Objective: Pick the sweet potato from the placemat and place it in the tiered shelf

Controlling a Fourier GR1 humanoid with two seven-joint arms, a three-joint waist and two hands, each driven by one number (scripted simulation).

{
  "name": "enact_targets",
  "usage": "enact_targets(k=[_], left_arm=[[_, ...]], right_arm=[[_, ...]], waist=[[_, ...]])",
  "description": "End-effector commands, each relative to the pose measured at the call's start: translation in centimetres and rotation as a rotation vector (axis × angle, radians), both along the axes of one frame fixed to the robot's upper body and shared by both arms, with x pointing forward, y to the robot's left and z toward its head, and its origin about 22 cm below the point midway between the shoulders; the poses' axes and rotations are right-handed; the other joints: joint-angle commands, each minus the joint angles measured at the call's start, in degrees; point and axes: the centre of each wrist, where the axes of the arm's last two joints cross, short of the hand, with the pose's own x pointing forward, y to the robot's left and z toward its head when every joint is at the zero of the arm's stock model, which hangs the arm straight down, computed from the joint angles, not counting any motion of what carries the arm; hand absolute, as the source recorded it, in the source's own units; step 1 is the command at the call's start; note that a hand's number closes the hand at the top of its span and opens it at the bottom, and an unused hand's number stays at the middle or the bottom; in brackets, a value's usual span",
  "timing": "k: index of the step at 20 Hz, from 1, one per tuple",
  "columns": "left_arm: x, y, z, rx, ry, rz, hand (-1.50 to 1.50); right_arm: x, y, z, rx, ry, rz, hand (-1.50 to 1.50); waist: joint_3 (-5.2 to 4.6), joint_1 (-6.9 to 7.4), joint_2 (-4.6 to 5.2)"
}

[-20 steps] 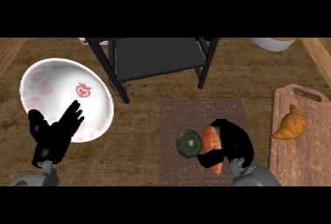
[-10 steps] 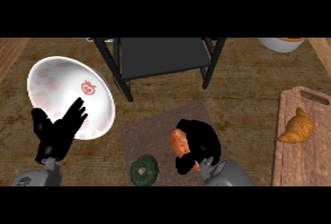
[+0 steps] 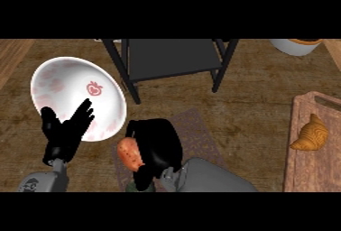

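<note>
My right hand [image 3: 156,146] is curled round the sweet potato [image 3: 129,154], which shows orange at the hand's left side; the fingers wrap over it and hide most of it. One second ago this hand sat lower and to the right on the placemat with the sweet potato beneath it and a green vegetable beside it; half a second ago the sweet potato was still on the mat; now the hand has moved further left and toward the shelf, with the sweet potato carried along. Judgement: the pick is complete and the transfer is in progress.

The placemat [image 3: 200,128] lies under and behind the hand; its upper right part is bare; a dark green thing at the lower edge, below the hand, is too hidden to identify.

The tiered shelf [image 3: 170,58] stands above the placemat, well apart from the hand; its dark tier is open from above; the next move calls for travel up the view and over a shelf leg.

My left hand [image 3: 65,133] rests open, fingers up, over the lower edge of the white plate [image 3: 73,85]; its position is unchanged.

A croissant [image 3: 310,133] lies on the cutting board [image 3: 313,171] at right.
</note>
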Motion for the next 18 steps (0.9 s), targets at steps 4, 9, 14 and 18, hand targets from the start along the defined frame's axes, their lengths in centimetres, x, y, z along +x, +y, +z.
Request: enact_targets(k=[4,9,14,18], left_arm=[[-0.6,1.5,-1.3,-0.004,0.066,0.048,0.00],[-0.8,1.5,-0.6,-0.013,0.064,0.044,0.00],[-1.2,0.8,-1.9,-0.011,0.074,0.057,0.00],[-1.2,0.6,-1.4,0.004,0.061,0.044,0.00]], right_arm=[[-3.2,2.5,8.8,0.152,-0.251,-0.040,1.50],[-3.0,2.1,15.6,0.175,-0.342,-0.133,1.50],[-1.7,2.0,20.7,0.189,-0.394,-0.196,1.50],[0.3,1.6,25.4,0.227,-0.377,-0.230,1.50]], waist=[[-0.36,-2.08,-0.33],[-0.33,-2.98,-0.42],[-0.35,-3.54,-0.33],[-0.36,-3.04,-0.21]])
